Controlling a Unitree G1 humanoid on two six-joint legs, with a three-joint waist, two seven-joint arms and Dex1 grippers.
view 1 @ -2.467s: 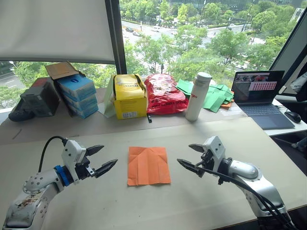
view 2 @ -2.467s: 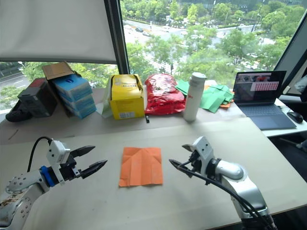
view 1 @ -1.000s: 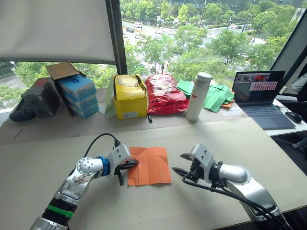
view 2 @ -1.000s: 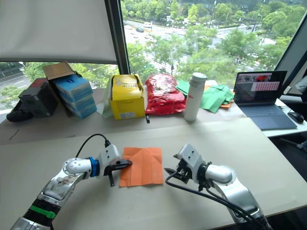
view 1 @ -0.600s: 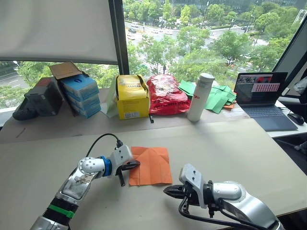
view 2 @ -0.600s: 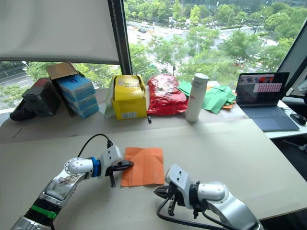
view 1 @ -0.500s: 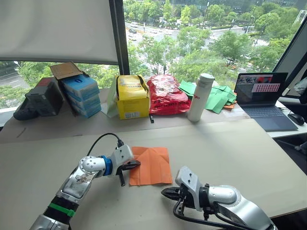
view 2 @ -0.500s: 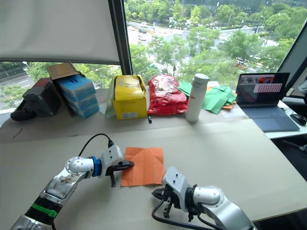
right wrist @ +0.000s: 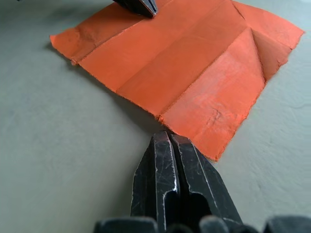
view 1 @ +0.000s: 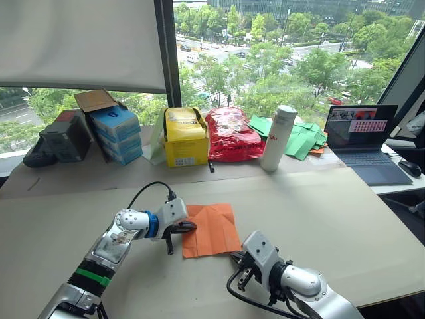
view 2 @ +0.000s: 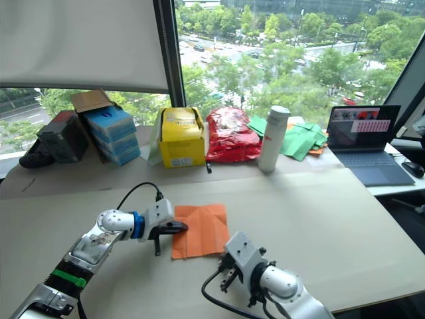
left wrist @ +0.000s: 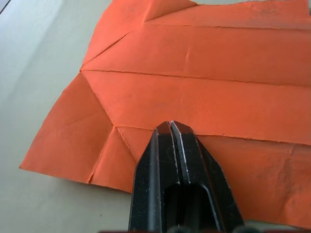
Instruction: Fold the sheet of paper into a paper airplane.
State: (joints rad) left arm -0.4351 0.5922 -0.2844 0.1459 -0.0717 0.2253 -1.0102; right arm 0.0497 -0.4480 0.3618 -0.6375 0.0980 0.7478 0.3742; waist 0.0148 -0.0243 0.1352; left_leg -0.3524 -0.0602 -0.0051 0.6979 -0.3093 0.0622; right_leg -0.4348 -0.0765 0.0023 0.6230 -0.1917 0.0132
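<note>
My right gripper (right wrist: 167, 138) has swung in, jaws closed, to the near edge of the sheet of paper (view 1: 211, 228) lying flat on the counter (view 1: 345, 212); my left gripper (left wrist: 171, 127), jaws also closed, presses its left edge. Folding can start.

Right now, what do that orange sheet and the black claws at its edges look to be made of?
The orange sheet: thin matte paper, judging by its sharp creases and frayed edge. The left claw and right claw: hard black fingers, probably plastic or coated metal, scuffed with a dull sheen.

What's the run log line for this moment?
left pincer: shut, tip on sheet of paper | right pincer: shut, at near edge | sheet flat, creased
</note>
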